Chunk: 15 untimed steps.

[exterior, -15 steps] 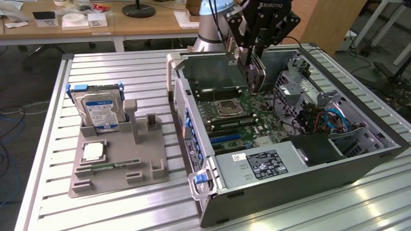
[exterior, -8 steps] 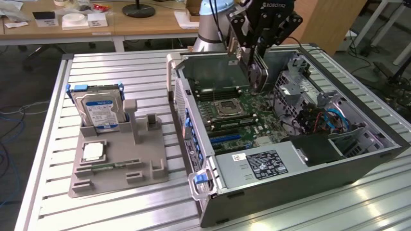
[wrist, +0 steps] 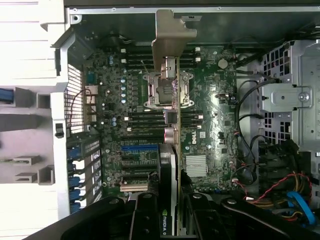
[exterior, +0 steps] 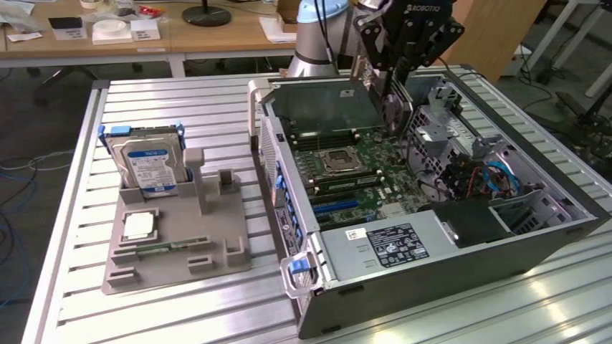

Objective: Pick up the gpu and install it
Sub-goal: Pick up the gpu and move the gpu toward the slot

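Arm (exterior: 314,50): cylindrical joint housing, matte silver-grey; light blue end cap (exterior: 320,11) at upper joint. Thin black cable (exterior: 332,36) routed along housing. Gripper (exterior: 390,86): black body, white ROBOTIQ lettering (exterior: 422,8). Fingers (wrist: 142,215): black link bars, flat-sided, slight gloss; round pivot pins (wrist: 114,201) at link joints.

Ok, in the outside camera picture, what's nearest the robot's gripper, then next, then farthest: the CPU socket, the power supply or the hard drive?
From the gripper holding the gpu:
1. CPU socket, on the motherboard.
2. Power supply, at the case's near end.
3. Hard drive, in the stand, exterior view's left.
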### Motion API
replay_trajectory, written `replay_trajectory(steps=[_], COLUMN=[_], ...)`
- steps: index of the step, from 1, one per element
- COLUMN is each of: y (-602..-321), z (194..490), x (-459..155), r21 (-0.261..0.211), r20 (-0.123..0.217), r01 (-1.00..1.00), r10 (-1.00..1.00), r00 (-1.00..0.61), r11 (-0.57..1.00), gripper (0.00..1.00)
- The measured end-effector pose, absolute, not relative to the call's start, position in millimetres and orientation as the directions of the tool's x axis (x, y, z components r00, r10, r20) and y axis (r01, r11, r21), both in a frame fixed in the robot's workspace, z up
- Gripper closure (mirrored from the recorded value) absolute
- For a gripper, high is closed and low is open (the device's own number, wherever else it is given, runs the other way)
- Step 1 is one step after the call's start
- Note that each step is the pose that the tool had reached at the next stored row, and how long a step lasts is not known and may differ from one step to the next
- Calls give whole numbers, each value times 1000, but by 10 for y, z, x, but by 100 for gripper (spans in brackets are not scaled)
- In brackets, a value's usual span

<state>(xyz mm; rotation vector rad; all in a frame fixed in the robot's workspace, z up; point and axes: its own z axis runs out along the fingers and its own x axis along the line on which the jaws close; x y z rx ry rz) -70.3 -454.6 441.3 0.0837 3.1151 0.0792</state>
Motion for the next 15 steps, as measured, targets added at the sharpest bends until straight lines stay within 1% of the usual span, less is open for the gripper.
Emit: replay_trajectory(steps=[15], y=[-4545], z=[4413], x=[-510], r21=[51], r20=[-23], r01=[53], r10=[54], r00=[-998], r11=[997], gripper=[74])
